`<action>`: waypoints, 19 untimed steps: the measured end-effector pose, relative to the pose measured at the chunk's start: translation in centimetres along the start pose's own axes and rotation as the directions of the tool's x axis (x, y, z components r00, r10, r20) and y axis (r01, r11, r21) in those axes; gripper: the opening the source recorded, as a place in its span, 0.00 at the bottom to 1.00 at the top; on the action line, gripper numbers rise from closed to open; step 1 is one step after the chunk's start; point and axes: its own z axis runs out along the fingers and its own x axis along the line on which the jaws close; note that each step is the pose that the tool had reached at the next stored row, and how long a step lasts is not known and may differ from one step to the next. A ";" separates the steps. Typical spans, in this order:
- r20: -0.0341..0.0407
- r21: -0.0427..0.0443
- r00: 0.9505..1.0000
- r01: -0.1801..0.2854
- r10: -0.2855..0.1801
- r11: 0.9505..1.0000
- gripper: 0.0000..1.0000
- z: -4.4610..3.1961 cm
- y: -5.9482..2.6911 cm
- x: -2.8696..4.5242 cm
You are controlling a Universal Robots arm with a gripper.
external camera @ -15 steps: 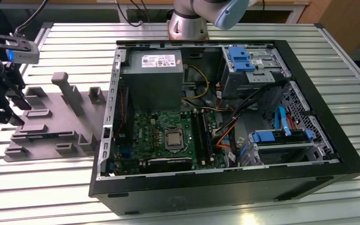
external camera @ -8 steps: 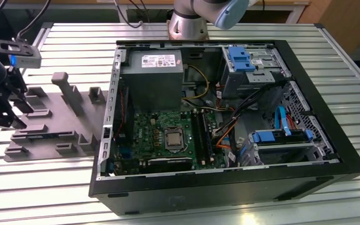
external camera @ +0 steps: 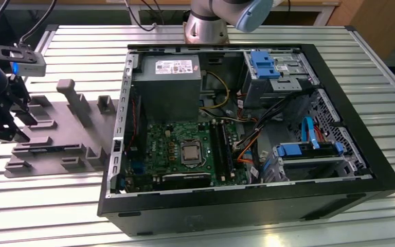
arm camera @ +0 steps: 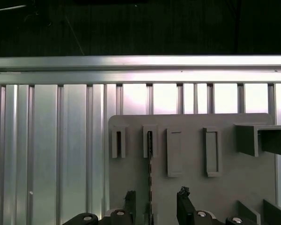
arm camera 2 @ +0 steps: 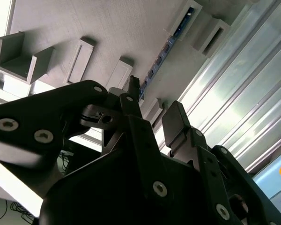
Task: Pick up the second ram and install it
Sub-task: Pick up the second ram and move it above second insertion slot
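Currently parked over grey holder (external camera: 67, 128) at exterior view's left with gripper (arm camera: 157, 196) partly open. Straddling second ram (arm camera: 150, 159), standing on edge in holder slot in both wrist views; unable to tell whether touching fingers (arm camera: 184, 200).

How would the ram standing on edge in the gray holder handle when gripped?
Likely stiff and light: the ram is a thin flat board. Standing on its narrow edge, it would probably tip outside the gray holder. Bare circuitry suggests fragility.
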 end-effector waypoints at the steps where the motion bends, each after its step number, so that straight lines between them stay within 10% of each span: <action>1: 0.000 0.000 1.000 0.000 0.000 1.000 0.47 0.00 0.00 0.00; 19: -0.013 0.000 1.000 0.000 0.000 1.000 0.47 1.57 0.01 0.05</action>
